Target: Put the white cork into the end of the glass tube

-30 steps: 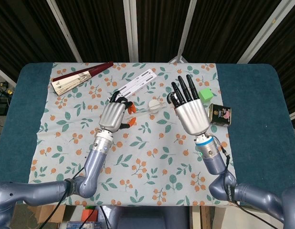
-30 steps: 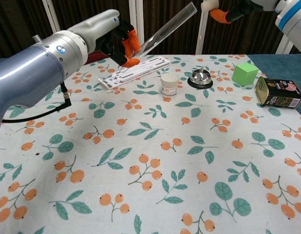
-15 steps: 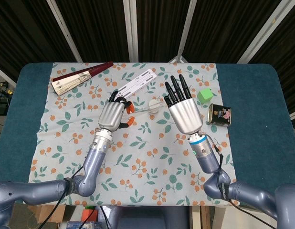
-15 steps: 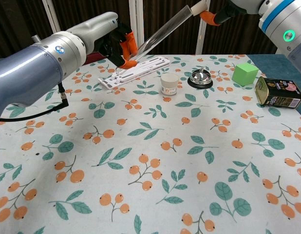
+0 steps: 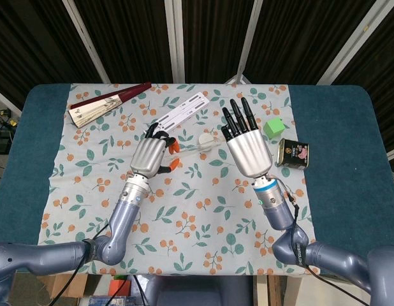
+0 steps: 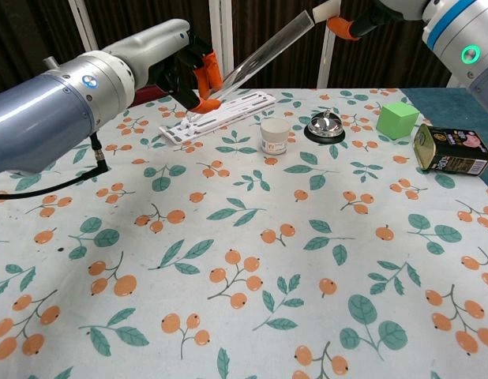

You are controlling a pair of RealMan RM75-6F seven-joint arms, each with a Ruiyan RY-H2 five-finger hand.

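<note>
Above table, far centre: glass tube pinched slanted in left hand. White cork pinched by right hand, moved leftward to tube's upper end, touching. Not yet inserted.

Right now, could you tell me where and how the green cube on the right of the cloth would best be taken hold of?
Grip the green cube across two opposite flat side faces, coming down from above. It sits flat and free on the cloth, apart from the bell and the tin, so its top is open. A robot hand would probably find the parallel faces steadiest.
</note>
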